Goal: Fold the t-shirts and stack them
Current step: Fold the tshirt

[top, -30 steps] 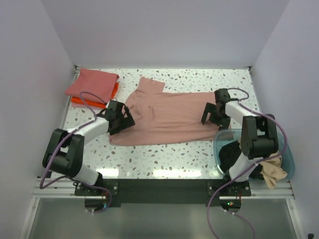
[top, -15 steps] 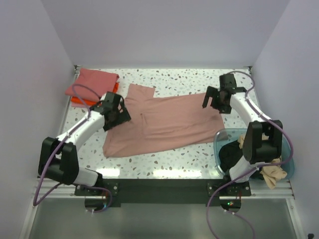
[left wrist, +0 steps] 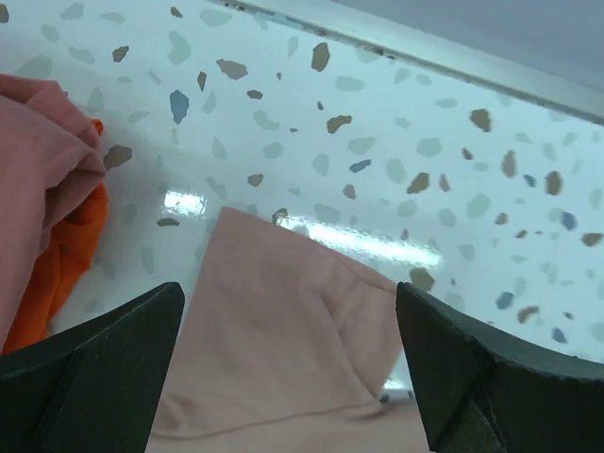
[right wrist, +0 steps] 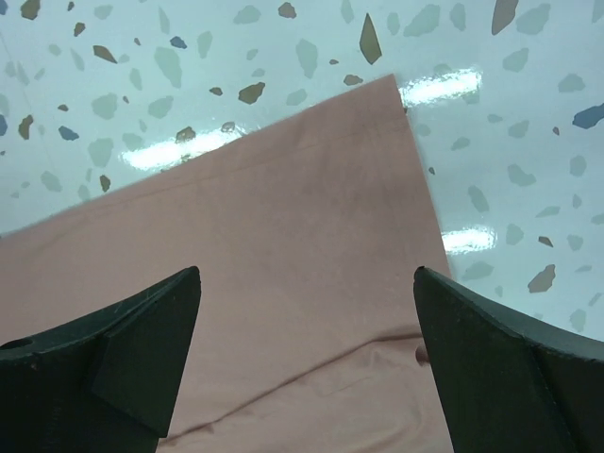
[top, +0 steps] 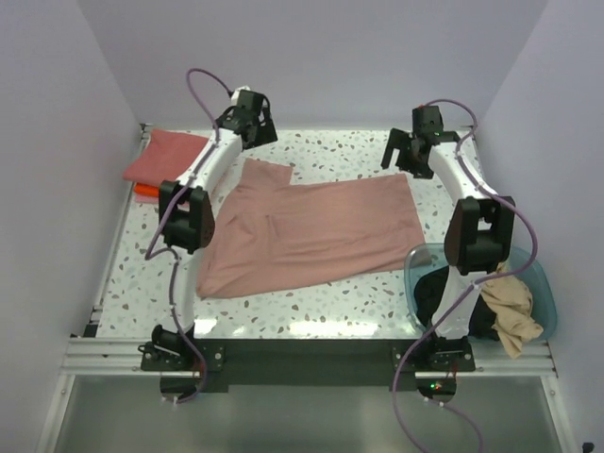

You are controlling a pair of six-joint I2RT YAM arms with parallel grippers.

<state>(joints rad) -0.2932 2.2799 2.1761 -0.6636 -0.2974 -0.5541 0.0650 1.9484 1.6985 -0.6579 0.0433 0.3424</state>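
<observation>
Overhead view of the terrazzo table [top: 283, 304]. The dusty pink t-shirt [top: 311, 231] lay spread out at the centre, with shallow wrinkles. Its hem end pointed toward 3 o'clock, its collar end toward 9 o'clock, and one sleeve pointed toward 11 o'clock.

At 10 o'clock, against the far left corner, the coral red t-shirt [top: 162, 155] was folded and lay on top of the folded orange t-shirt [top: 142, 192]. Only an edge of the orange one showed, on the near side. This stack lay just beside the pink sleeve and apart from it.

At 4 o'clock stood the translucent blue tub [top: 545, 294]. It held the black t-shirt [top: 437, 288] crumpled inside, and the tan t-shirt [top: 515, 326] was draped over its near rim.

The left gripper [top: 247, 119] hung at 11 o'clock above the far edge of the table, its jaws wide apart and holding nothing. Its wrist view looked down on the tip of the pink sleeve, with the coral and orange folds at 9 o'clock.

The right gripper [top: 406, 151] hung at 1 o'clock, its jaws likewise spread and holding nothing. Its wrist view showed the far hem corner of the pink shirt lying flat on the table between the two fingers. Neither gripper touched the cloth.
</observation>
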